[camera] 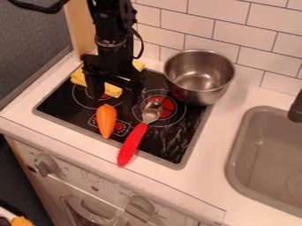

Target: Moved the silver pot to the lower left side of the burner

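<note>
The gripper (112, 98) hangs over the left part of the black stove top, open, its two fingers spread apart above the yellow cloth and just behind the carrot. To its right, the silver pot (199, 76) stands upright at the stove's back right corner, near the tiled wall. It is apart from the gripper and looks empty inside. The red-marked burner (168, 107) lies in front of the pot, partly covered by a spoon's metal bowl.
An orange carrot (106, 120) lies at the stove's front left. The spoon's red handle (132, 145) reaches over the front edge. A yellow cloth (113, 90) is under the arm. The grey sink (268, 154) and faucet (296, 108) are at the right.
</note>
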Available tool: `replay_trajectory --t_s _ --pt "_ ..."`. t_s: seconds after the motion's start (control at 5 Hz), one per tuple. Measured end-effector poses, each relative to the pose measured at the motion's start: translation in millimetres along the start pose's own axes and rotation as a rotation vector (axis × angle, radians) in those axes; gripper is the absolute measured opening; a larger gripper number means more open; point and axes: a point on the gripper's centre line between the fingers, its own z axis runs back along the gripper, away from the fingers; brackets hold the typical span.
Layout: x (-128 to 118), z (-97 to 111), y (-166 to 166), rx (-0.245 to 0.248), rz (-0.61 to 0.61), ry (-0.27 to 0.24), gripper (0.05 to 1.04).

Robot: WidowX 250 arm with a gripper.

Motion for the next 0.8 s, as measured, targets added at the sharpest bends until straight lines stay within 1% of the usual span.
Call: replay_trajectory --t_s 0.2,0.4,0.6,0.8 --pt "-2 -7 -2 -0.009 0.001 0.025 1.0" --pt "14 6 -38 -0.048 -0.085 -0.012 1.0" --pt "41 29 -76 -0.069 -0.157 -0.093 1.0" --pt "68 49 -109 -0.073 -0.229 -0.127 1.0"
